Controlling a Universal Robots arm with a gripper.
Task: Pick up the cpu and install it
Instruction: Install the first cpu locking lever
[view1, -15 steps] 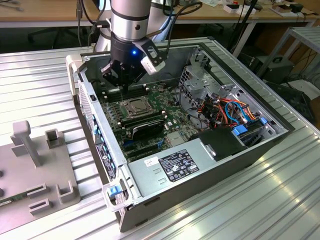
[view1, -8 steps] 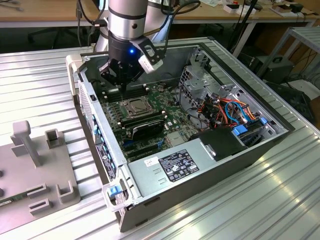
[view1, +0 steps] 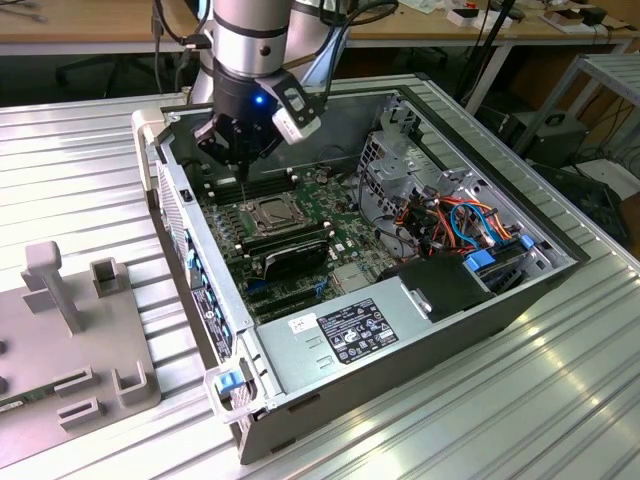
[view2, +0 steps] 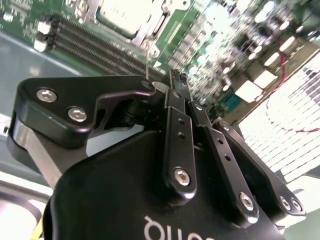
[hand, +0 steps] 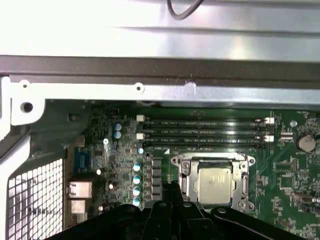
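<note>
First wrist view: square silver-grey cpu sits framed in metal — black fingers pressed together.

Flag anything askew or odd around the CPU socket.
A thin metal lever stands up at the socket's corner. The cpu lies flat and square inside its metal frame, and the pincer hangs shut above the board, holding nothing.

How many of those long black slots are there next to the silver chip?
4 memory slots, stacked parallel beside the cpu in its socket, between it and the case wall. None look hidden.
</note>
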